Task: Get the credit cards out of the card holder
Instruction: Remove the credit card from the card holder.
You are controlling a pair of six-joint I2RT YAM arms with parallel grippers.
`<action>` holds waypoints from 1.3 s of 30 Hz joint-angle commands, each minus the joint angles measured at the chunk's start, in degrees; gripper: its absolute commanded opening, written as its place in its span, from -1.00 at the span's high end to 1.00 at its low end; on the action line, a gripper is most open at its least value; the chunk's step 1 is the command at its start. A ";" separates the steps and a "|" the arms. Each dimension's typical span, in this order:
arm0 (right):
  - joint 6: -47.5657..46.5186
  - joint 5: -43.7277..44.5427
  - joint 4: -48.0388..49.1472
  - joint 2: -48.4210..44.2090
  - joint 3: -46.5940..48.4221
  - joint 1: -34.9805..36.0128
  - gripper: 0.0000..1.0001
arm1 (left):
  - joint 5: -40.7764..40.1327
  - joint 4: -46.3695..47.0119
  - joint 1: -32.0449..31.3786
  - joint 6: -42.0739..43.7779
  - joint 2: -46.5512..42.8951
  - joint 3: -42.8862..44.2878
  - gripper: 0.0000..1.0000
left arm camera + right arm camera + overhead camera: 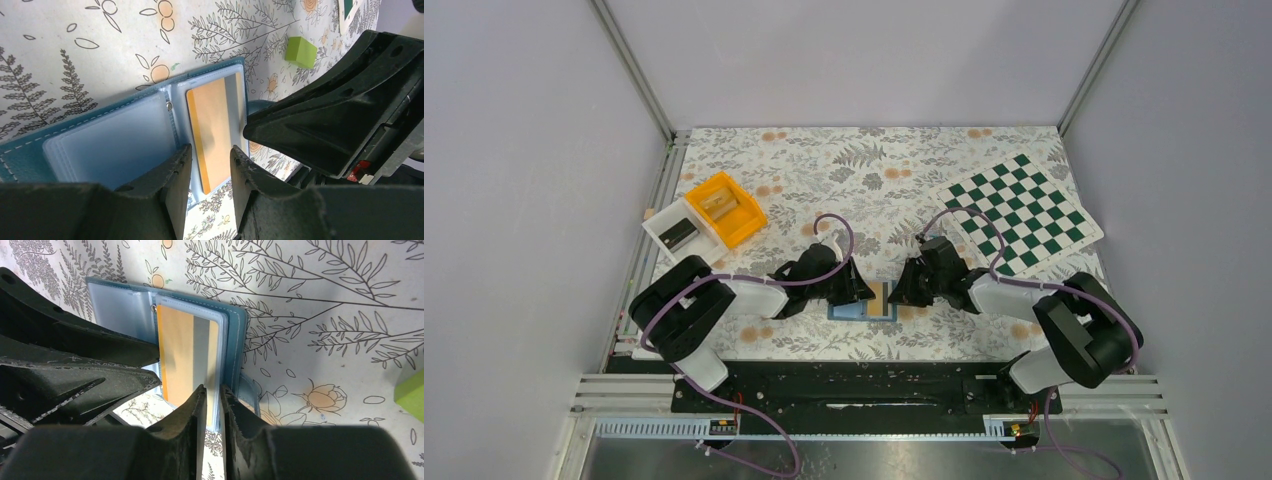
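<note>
Shows holder (235, 340) open flat, long axis 9–3; card (182, 350) in 3 o'clock pocket, lengthwise 12–6. Straddles near edge with left gripper (210, 149) parted; closes at holder's edge with right gripper (213, 388).

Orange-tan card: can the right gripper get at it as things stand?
Probably yes: the card holder lies open, only a clear sleeve covers the card, and the right gripper sits at its near edge.

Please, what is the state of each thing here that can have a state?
card holder: lying open, flat.
credit card: inside the holder, not pulled out.
left gripper: open, over the holder.
right gripper: jaws narrow at the card's edge; grip unclear.
orange bin: something small inside.
</note>
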 commanded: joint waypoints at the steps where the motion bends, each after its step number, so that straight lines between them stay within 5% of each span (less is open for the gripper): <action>1: 1.14 -0.86 2.44 1.99 0.28 0.92 0.59 | 0.87 3.47 -0.26 0.02 1.10 -0.14 0.32; 17: 3.22 -1.57 7.42 4.75 -3.56 0.97 0.76 | 1.95 4.49 -0.21 -0.64 1.23 -0.22 0.37; 39: 2.97 -1.27 6.71 5.10 -3.03 0.99 0.78 | 16.37 29.86 -0.14 -13.32 5.66 -3.70 0.64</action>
